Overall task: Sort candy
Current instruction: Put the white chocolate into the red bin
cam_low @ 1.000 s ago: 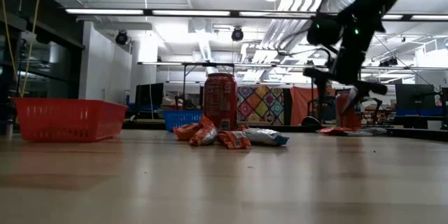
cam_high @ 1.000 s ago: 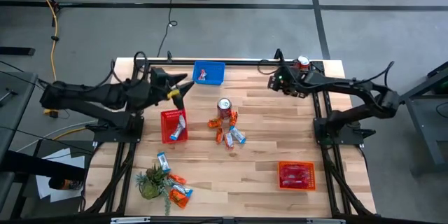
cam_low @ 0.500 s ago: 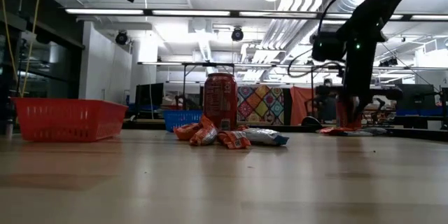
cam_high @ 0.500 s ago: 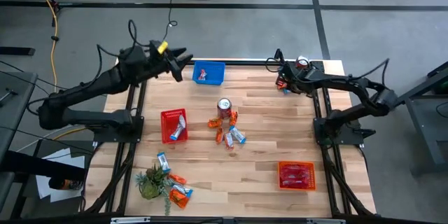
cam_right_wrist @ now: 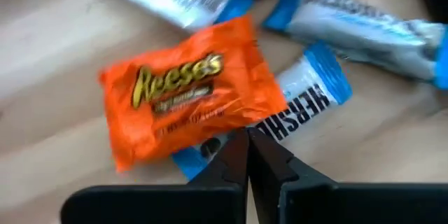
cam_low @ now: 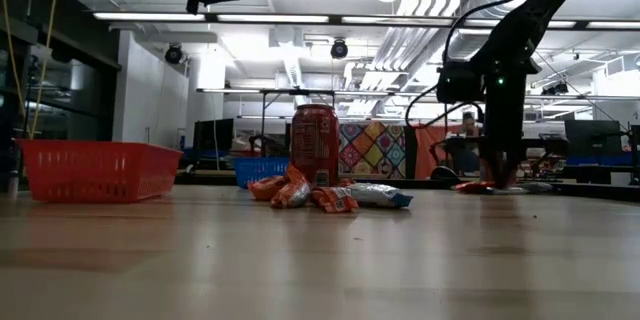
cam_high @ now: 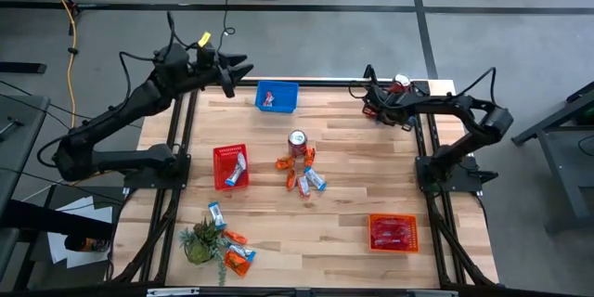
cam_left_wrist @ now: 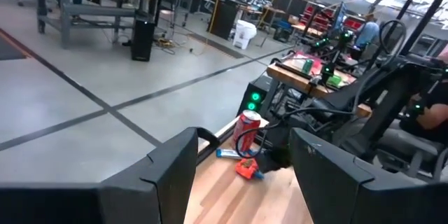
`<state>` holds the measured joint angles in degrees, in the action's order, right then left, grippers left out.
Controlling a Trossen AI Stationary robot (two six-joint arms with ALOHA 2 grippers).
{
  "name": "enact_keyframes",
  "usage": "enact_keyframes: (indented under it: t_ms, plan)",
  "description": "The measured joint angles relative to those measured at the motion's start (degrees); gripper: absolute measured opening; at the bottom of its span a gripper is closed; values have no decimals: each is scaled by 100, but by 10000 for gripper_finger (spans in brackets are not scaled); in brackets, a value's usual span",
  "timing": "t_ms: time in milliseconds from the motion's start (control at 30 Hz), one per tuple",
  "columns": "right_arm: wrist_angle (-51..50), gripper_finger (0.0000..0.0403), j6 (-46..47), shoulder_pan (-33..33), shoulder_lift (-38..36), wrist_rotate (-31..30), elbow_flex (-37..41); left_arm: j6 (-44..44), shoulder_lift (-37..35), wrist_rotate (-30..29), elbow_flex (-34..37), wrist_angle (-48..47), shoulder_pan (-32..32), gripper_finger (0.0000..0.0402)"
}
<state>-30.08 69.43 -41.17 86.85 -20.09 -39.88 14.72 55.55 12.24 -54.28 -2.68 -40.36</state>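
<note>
Tabletop [cam_high: 353, 241], light wood planks. Right hand [cam_right_wrist: 246, 155] down at far right corner, fingers pressed closed at edge of orange candy packet [cam_right_wrist: 189, 91]; a second ago wide open. Packet flat, crinkled, yellow lettering, long axis diagonal, overlapping blue-and-white packet [cam_right_wrist: 308, 98]. Left hand [cam_high: 225, 68] open, now raised beyond far left edge.

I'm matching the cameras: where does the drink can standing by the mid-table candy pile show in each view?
High view: can at the table's centre, touching the candy pile.
Low view: centre, behind the pile.
Left wrist view: not in it.
Right wrist view: not in it.
Shared landmark: blue basket, in the high and low views.
</note>
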Motion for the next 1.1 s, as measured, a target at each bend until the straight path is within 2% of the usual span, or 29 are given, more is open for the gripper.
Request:
enact_keyframes:
  t_ms: [100, 200, 333, 467, 600, 767, 900, 1000, 1100]
  plan:
    - [64, 1, -597, 21, -4, 433, -4, 0, -4, 14, 0, 4, -117, 212]
    - [-7, 1, -966, 304, -15, 714, -13, 0, -2, 14, 0, 2, -206, 212]
    - [15, 0, -1024, 943, -17, 972, -15, 2, -2, 14, 0, 3, -292, 212]
    - [-71, 0, -1554, 1770, -22, 1597, -23, 2, -2, 14, 0, 2, -335, 212]
    - [-619, 0, -1918, 2524, -27, 2142, -51, 4, -2, 12, 0, 2, -339, 212]
    - [-1820, 0, -1553, 3007, -301, 2204, -424, 120, -2, 8, 0, 0, -339, 212]
    - [-2029, 0, -860, 3099, -744, 2080, -851, 116, -2, 5, 0, -2, -339, 212]
    - [-2161, 3, -141, 3051, -939, 2077, -899, 118, -2, 5, 0, -2, -339, 212]
    - [-2374, 22, 522, 3032, -1014, 2080, -740, 117, -2, 5, 0, -4, -339, 212]
